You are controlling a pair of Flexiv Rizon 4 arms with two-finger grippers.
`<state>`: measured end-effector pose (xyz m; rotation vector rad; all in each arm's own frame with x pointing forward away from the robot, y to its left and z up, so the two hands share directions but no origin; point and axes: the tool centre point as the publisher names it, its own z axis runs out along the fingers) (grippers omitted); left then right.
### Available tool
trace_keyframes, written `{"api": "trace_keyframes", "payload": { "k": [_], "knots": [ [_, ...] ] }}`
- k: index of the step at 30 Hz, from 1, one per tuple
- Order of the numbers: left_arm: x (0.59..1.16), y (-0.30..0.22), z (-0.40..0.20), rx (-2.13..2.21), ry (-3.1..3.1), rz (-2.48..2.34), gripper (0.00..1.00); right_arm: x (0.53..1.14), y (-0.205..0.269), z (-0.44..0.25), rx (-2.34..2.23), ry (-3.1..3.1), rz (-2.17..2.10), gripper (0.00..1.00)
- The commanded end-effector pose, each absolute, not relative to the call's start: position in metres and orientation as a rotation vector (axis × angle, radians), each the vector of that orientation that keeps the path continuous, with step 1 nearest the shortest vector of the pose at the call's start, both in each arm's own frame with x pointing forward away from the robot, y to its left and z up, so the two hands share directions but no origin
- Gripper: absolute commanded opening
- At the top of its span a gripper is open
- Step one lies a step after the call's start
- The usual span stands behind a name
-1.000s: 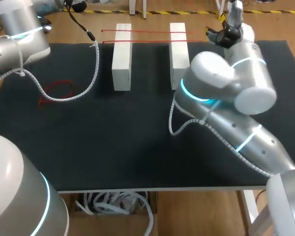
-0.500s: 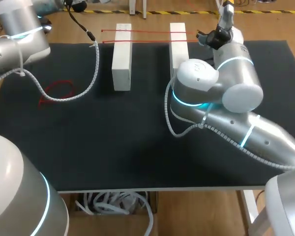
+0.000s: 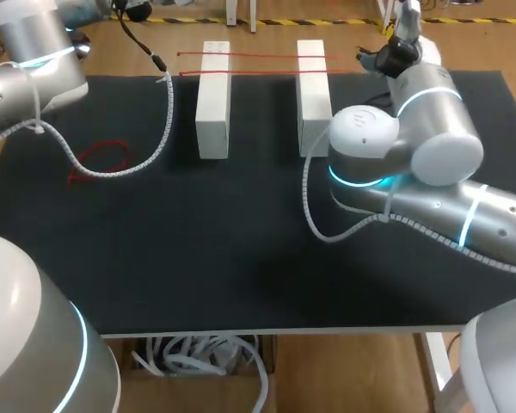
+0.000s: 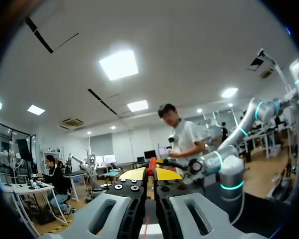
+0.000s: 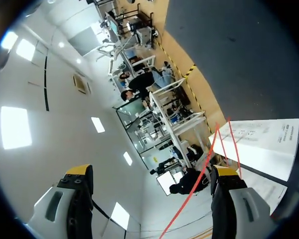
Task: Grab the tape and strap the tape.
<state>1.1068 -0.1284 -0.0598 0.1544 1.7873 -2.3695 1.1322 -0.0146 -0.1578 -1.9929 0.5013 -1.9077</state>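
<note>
The left jaws are pressed together on a bit of red tape [image 4: 152, 165]. It pokes up between their yellow tips and shows again lower down in the slot between the two fingers.

The right jaws stand wide apart and hold nothing. Two taut strands [image 5: 205, 172] of the same red tape run through the gap, well over toward one finger (whether either strand touches that finger I cannot tell). Just ahead of that finger lies a white block [image 5: 261, 147], and the strands cross its top.

From above, the right arm [image 3: 413, 146] reaches to the far edge of the black counter [image 3: 198, 249]. Its wrist is off to the right of the far end of that white block. A second white block [image 3: 213, 99] lies parallel, farther from the right jaws. The two strands stretch side by side across the far ends of both blocks.

A loose red loop [image 3: 99, 163] lies flat on the counter, well apart from the right jaws, beside the coiled cable [image 3: 159, 142] hanging from the left arm [image 3: 26, 77].
</note>
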Motion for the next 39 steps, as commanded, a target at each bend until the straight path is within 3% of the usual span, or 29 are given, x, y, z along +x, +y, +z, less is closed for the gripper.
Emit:
{"api": "trace_keyframes", "payload": {
  "k": [1,25,26,27,29,30,32,35,37,39],
  "knots": [
    [1.106,-0.129,-0.060,0.154,1.783,-2.369,0.00,1.139,-0.019,-0.161,-1.984,0.464,-1.912,1.00],
    [1.106,-0.129,-0.060,0.154,1.783,-2.369,0.00,1.129,-0.016,-0.164,-2.023,0.318,-1.929,0.98],
    [1.106,-0.129,-0.060,0.154,1.783,-2.369,0.00,1.129,-0.016,-0.164,-2.026,0.317,-1.931,0.68],
    [1.106,-0.129,-0.060,0.154,1.783,-2.369,0.00,1.129,-0.017,-0.165,-2.029,0.315,-1.932,0.48],
    [1.106,-0.129,-0.060,0.154,1.783,-2.369,0.00,1.129,-0.017,-0.165,-2.032,0.315,-1.933,0.45],
    [1.106,-0.129,-0.060,0.154,1.783,-2.369,0.00,1.129,-0.017,-0.166,-2.034,0.314,-1.935,0.35],
    [1.106,-0.129,-0.060,0.154,1.783,-2.369,0.00,1.129,-0.018,-0.166,-2.034,0.314,-1.938,0.23],
    [1.106,-0.129,-0.060,0.154,1.783,-2.369,0.00,1.129,-0.018,-0.166,-2.031,0.309,-1.941,0.21],
    [1.106,-0.129,-0.060,0.154,1.783,-2.369,0.00,1.129,-0.018,-0.166,-2.028,0.308,-1.944,0.08],
    [1.106,-0.129,-0.060,0.154,1.783,-2.369,0.00,1.129,-0.018,-0.166,-2.029,0.303,-1.943,0.07]
  ]
}}
